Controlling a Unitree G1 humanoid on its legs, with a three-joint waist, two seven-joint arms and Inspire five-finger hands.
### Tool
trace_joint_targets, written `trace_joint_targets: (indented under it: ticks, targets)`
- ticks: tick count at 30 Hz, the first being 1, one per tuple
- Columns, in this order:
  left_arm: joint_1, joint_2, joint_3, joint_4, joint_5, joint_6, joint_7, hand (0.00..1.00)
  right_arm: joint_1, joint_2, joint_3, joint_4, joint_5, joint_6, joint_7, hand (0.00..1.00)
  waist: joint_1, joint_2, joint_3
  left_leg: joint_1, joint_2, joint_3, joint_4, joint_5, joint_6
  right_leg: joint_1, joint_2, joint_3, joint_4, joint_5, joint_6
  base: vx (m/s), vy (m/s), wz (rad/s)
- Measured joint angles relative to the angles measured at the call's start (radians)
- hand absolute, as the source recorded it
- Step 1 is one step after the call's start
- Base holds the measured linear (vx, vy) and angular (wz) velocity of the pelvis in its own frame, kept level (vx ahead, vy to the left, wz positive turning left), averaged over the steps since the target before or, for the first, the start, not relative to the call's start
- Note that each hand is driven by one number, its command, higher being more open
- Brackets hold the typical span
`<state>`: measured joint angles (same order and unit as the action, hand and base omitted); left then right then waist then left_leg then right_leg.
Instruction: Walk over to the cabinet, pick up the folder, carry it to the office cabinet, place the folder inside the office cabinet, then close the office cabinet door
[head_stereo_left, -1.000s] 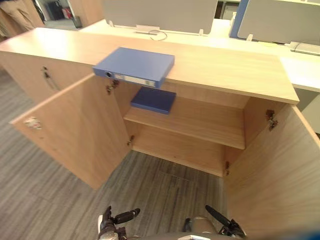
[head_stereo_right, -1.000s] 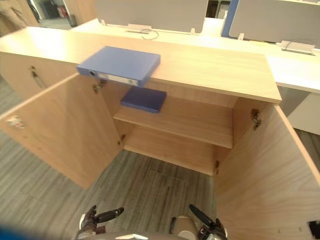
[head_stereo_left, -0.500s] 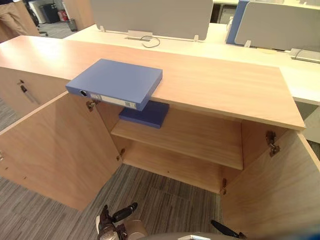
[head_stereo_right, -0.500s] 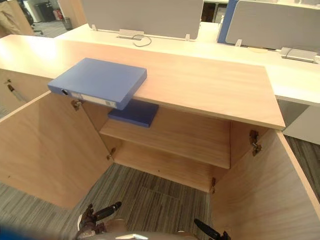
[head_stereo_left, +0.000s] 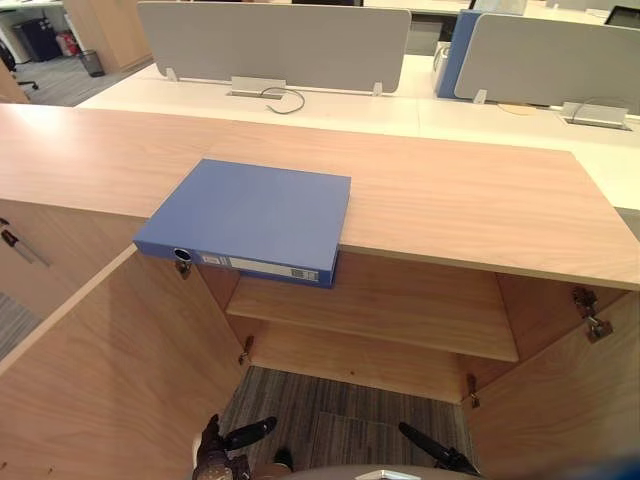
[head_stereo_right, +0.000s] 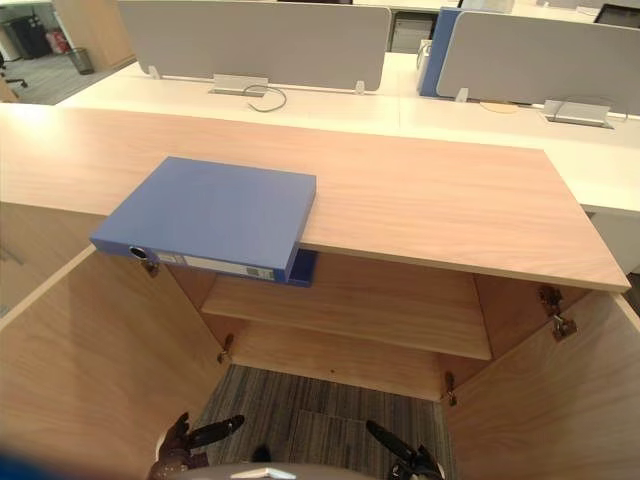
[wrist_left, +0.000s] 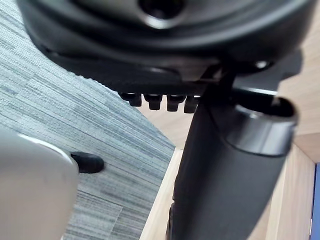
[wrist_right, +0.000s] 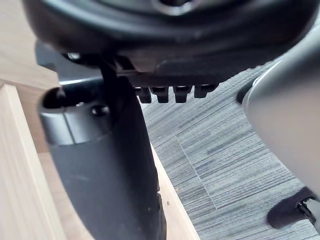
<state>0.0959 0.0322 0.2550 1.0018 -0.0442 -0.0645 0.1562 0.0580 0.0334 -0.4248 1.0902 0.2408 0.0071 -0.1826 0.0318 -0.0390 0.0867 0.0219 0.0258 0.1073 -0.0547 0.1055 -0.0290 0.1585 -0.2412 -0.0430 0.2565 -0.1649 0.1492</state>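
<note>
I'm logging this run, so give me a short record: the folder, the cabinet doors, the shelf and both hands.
folder: blue folder flat on the cabinet top, near edge overhanging the open front
doors: left door and right door both swung open
shelf: inner shelf holds a second blue item below the folder
left hand: low, open, holding nothing
right hand: low, open, holding nothing
</note>
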Motion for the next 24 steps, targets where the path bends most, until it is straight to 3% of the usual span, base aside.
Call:
trace_joint_targets:
  ticks: [2,7,11,13,14,15,16,17,20,24]
  targets:
    - [0.019,-0.004,-0.026,-0.045,-0.061,0.001,-0.009,1.0,0.006,0.0,0.008,-0.024,0.009,0.001,-0.02,1.0,-0.007,0.011,0.004,0.012,-0.013,0.006,-0.034,0.016,0.008,-0.009,-0.011,0.005,0.005,0.0,0.0,-0.05,0.083,-0.13]
    - [0.196,-0.05,-0.083,-0.421,-0.272,0.0,-0.011,1.0,0.059,-0.001,0.067,-0.162,0.08,-0.004,-0.057,1.0,0.001,0.038,0.028,0.026,-0.032,0.046,-0.039,-0.003,0.014,-0.098,-0.036,0.055,0.142,-0.009,-0.004,-0.1,0.085,-0.29]
    - [0.268,-0.055,-0.081,-0.675,-0.27,-0.001,-0.002,1.0,0.062,0.0,0.108,-0.202,0.117,-0.008,-0.051,1.0,0.014,0.038,0.046,0.044,-0.033,0.056,-0.04,-0.012,0.001,-0.169,-0.044,0.045,0.281,-0.017,-0.021,-0.11,0.013,-0.25]
    - [0.287,-0.053,-0.071,-0.77,-0.255,-0.002,0.001,1.0,0.057,0.008,0.138,-0.204,0.126,-0.01,-0.048,1.0,0.015,0.023,0.037,0.031,-0.031,0.048,-0.04,-0.06,-0.067,-0.175,-0.036,0.042,0.259,-0.021,-0.039,-0.09,-0.059,-0.17]
    - [0.3,-0.05,-0.051,-0.848,-0.241,-0.002,0.007,1.0,0.056,0.038,0.154,-0.212,0.136,-0.017,-0.047,1.0,0.02,-0.028,0.031,0.0,-0.051,0.048,0.049,-0.053,-0.043,-0.163,-0.059,0.039,0.2,-0.079,-0.063,0.01,-0.133,-0.52]
    - [0.31,-0.062,-0.029,-0.903,-0.216,-0.014,0.016,1.0,0.042,0.038,0.193,-0.201,0.157,-0.018,-0.044,1.0,0.039,-0.039,0.037,-0.018,-0.053,0.06,0.073,-0.052,0.0,-0.147,-0.072,0.017,0.148,-0.147,-0.005,0.01,-0.153,-0.46]
    - [0.301,-0.072,-0.022,-0.903,-0.208,-0.013,0.022,1.0,0.041,0.037,0.201,-0.202,0.158,-0.017,-0.044,1.0,0.035,-0.035,0.038,-0.025,-0.046,0.048,0.076,-0.051,-0.006,-0.137,-0.066,-0.001,0.138,-0.134,0.019,-0.06,-0.187,-0.04]
    - [0.298,-0.097,-0.012,-0.923,-0.182,-0.012,0.04,1.0,0.046,0.037,0.206,-0.21,0.161,-0.018,-0.046,1.0,0.017,-0.023,0.041,-0.019,-0.039,0.022,0.059,-0.043,-0.014,-0.125,-0.052,-0.033,0.127,-0.139,0.007,-0.05,-0.157,0.45]
    - [0.338,-0.114,-0.013,-1.023,-0.091,-0.009,0.084,1.0,0.051,0.036,0.202,-0.213,0.162,-0.023,-0.061,1.0,0.021,-0.013,0.037,0.005,-0.001,0.009,-0.012,-0.005,-0.023,-0.114,-0.017,-0.069,0.103,-0.13,-0.016,0.01,-0.144,0.29]
    - [0.359,-0.131,0.067,-1.175,0.134,0.015,0.228,1.0,0.073,0.038,0.202,-0.212,0.162,-0.024,-0.074,1.0,0.046,-0.027,0.032,-0.002,0.02,-0.022,-0.017,0.019,-0.033,-0.078,0.011,-0.118,0.072,-0.122,-0.017,0.07,-0.115,0.25]
